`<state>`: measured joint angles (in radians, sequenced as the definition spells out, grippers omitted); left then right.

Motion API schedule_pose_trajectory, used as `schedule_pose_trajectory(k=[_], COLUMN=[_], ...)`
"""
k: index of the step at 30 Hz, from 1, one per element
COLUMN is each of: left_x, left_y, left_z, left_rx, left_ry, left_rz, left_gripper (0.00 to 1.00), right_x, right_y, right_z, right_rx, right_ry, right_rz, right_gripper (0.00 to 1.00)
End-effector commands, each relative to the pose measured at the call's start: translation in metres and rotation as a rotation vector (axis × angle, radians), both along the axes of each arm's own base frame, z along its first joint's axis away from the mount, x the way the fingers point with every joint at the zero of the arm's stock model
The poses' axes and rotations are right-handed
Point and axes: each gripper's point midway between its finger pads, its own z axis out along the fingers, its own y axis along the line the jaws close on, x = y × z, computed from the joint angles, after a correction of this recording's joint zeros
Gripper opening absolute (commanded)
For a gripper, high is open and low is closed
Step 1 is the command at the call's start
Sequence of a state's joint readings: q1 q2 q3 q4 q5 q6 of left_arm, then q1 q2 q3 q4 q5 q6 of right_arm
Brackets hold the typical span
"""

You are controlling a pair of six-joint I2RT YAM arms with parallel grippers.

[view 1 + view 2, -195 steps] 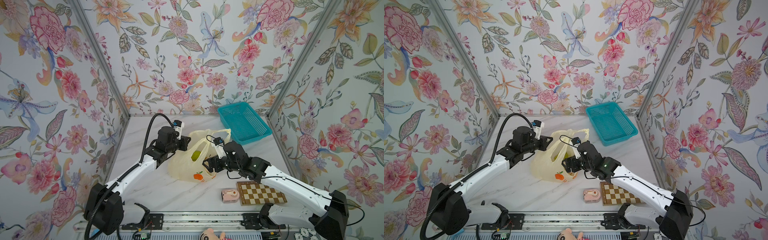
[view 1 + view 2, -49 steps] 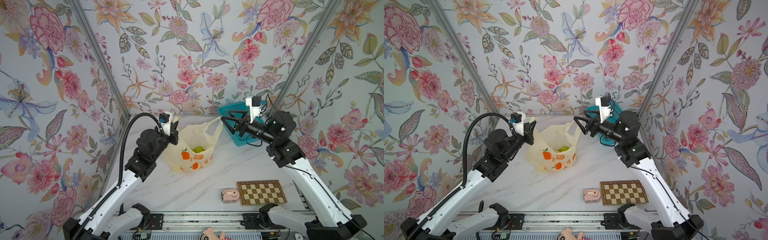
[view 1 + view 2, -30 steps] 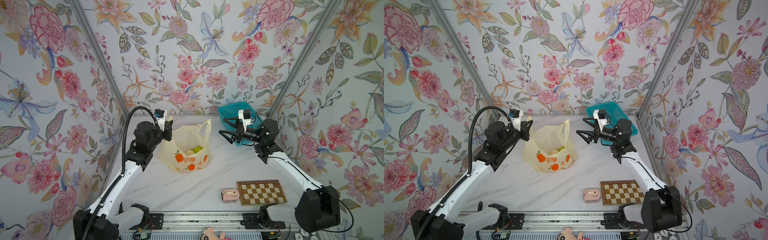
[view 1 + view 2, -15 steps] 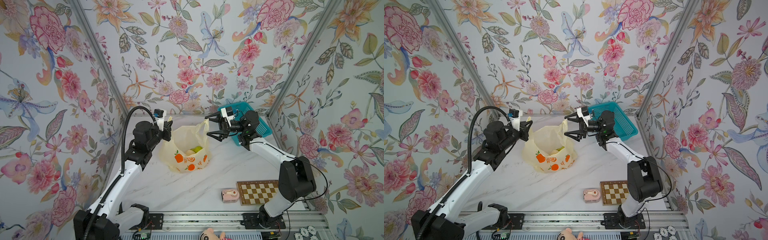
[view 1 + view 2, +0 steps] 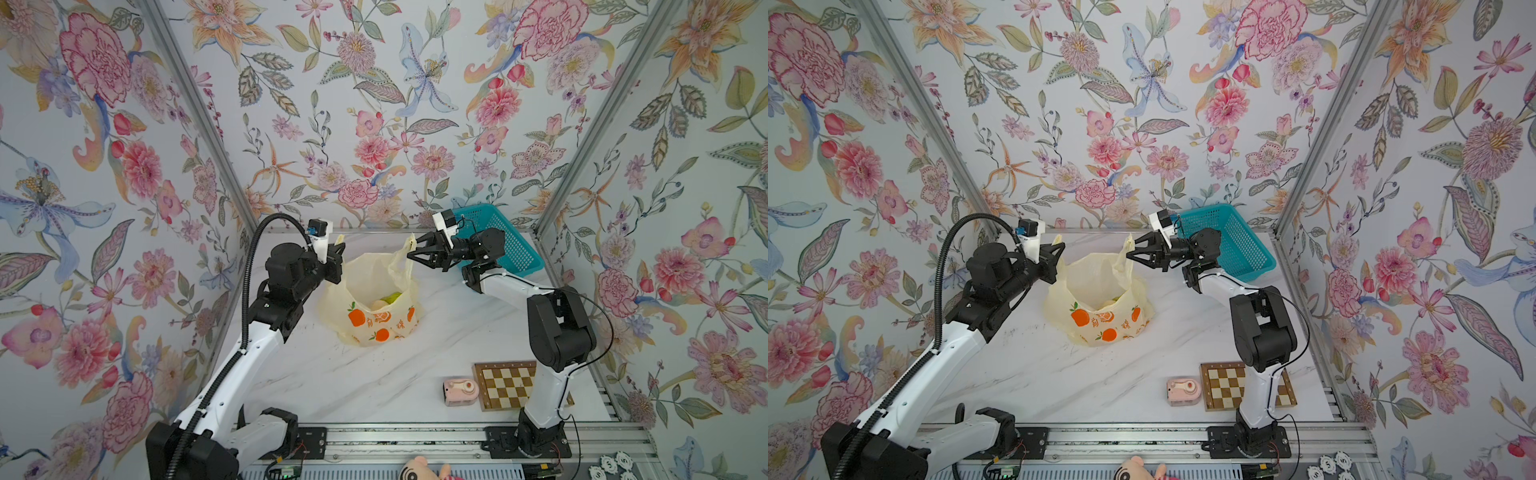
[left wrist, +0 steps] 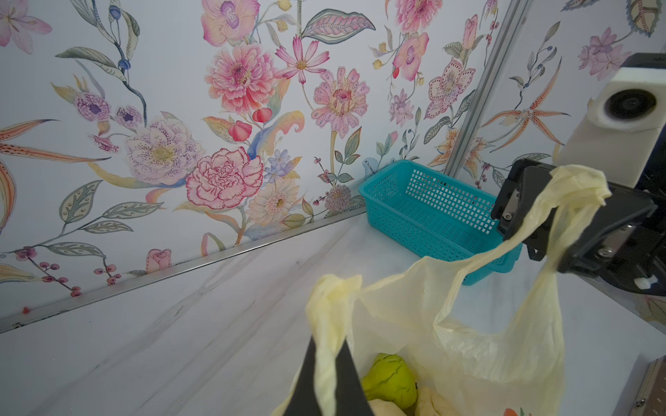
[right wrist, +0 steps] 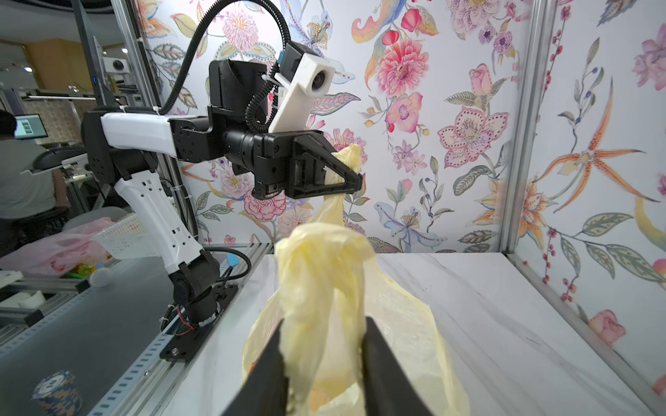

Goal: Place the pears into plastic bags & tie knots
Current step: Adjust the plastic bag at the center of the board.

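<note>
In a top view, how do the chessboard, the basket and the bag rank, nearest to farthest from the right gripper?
1. Bag: the right gripper pinches its handle.
2. Basket: behind it, back corner.
3. Chessboard: at the front edge.

Your plastic bag (image 5: 376, 316) stands upright, bottom slumped wide. It is thin, pale yellow and translucent, with orange fruit prints across front. Mouth gapes open toward top views. Loop handles lifted clear of body and drawn apart, one (image 5: 339, 240) to left, other (image 5: 411, 245) to right, each bunched into crumpled strip. Pears (image 5: 386, 300) lie inside at bottom: yellow-green pear (image 6: 389, 380) uppermost, cream pear (image 6: 434, 405) touching it. You can't count rest through film.
</note>
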<state>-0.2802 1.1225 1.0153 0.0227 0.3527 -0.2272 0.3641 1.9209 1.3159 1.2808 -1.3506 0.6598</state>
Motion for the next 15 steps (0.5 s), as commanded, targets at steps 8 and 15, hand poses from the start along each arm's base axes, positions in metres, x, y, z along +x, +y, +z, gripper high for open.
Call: schedule_pose_trajectory(k=[8, 15], left_x=[-0.039, -0.058], left_y=[-0.018, -0.045], left_z=[0.06, 0.084], left_rx=[-0.102, -0.148], left_ry=[-0.151, -0.192], left_rz=[-0.178, -0.308], left_gripper=[0.03, 0.03], right_x=[-0.012, -0.042], right_y=[-0.03, -0.047], right_z=[0.046, 0.056], right_rx=[0.02, -0.142], right_ry=[-0.018, -0.073], right_rz=[-0.145, -0.327], right_gripper=[0.0, 0.0])
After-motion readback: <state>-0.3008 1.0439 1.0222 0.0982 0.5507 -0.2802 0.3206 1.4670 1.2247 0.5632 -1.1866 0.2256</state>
